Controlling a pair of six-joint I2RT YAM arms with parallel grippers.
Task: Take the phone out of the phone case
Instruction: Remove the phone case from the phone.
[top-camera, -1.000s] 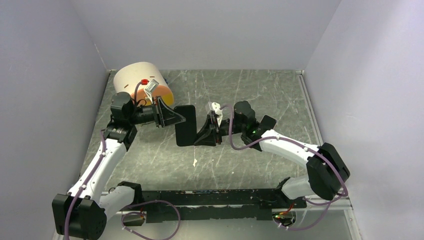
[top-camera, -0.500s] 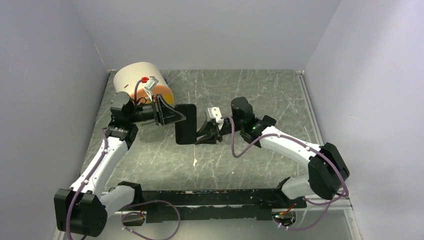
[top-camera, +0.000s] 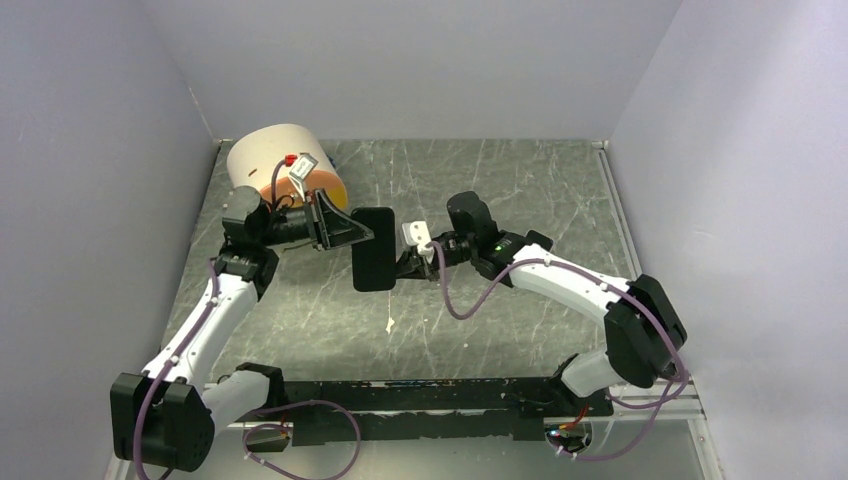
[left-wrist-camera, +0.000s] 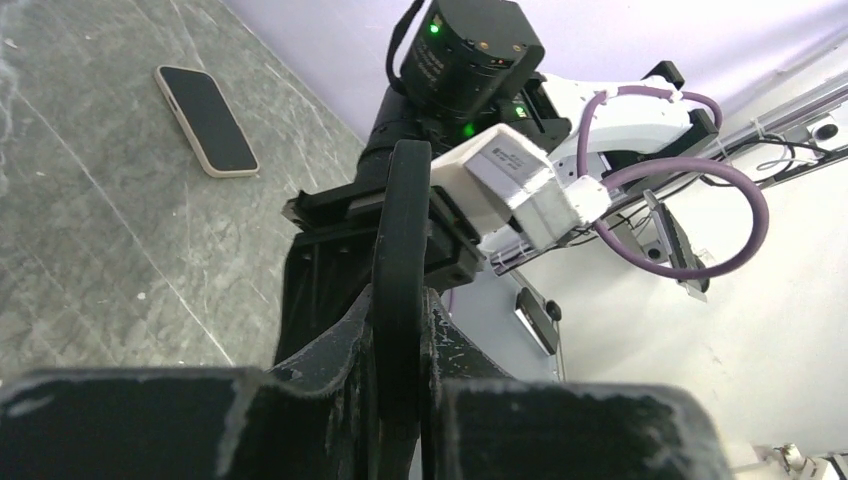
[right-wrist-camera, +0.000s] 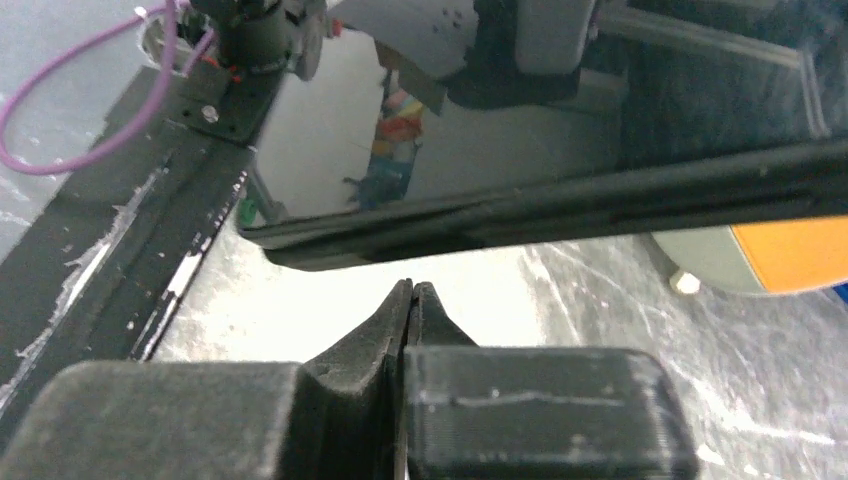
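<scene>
Left wrist | left hand (left-wrist-camera: 398, 325) clamps black phone case (left-wrist-camera: 401, 200) | right hand (right-wrist-camera: 410, 300) closed

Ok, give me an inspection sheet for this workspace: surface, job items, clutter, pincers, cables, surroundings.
Surface: grey veined table.
Job's things: black phone case with the phone inside, held above the table between the arms.
Clutter: cream and orange cylinder at the far left corner; small white scrap near the middle; second phone with a pale rim, lying flat.
Grippers: left pincer shut on the phone case's edge; right pincer shut and empty, close to the case.
Cables: purple cables along both arms.
Surroundings: plain pale walls on three sides.
</scene>
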